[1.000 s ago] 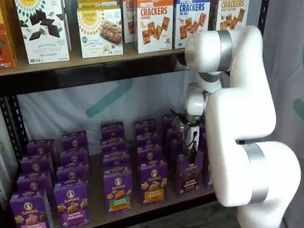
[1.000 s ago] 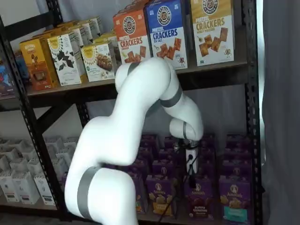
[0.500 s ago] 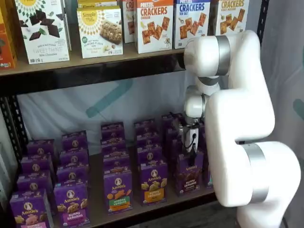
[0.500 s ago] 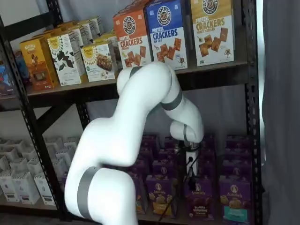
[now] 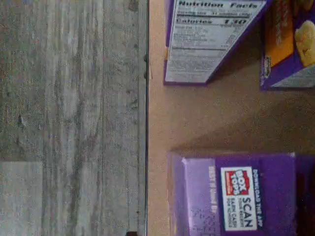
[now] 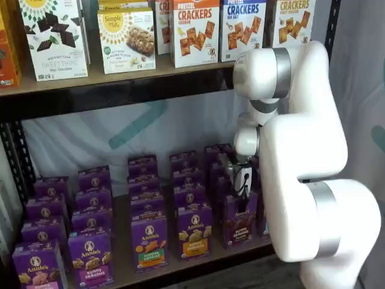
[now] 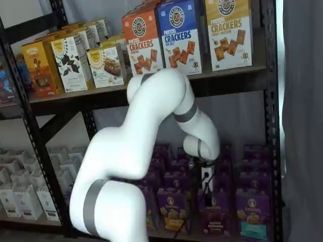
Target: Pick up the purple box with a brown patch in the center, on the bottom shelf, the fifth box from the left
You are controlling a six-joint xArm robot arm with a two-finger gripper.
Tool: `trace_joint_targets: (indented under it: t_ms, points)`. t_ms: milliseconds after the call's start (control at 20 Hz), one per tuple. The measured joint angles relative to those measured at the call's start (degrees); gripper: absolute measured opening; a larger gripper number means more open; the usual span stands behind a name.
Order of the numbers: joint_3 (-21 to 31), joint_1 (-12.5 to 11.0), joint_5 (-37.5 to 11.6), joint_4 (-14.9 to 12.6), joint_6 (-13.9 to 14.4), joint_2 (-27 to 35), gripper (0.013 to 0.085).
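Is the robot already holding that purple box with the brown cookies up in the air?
No. In both shelf views the purple box stands on the bottom shelf, with the gripper right above its top.

- My gripper (image 6: 242, 194) hangs right over the purple box (image 6: 239, 220) at the front of the bottom shelf (image 6: 123, 265); can't tell the finger gap.
- Neighbour to its left: purple carton with an orange band (image 6: 195, 231).
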Motion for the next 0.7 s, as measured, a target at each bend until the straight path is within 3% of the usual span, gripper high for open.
trace_joint_targets:
  t_ms: [450, 700]
  points:
    - [0.72, -1.43, 0.23, -2.20, 0.49, -0.24, 0.0850]
    - [-0.16, -1.63, 1.17, -0.71, -1.00, 0.45, 0.0850]
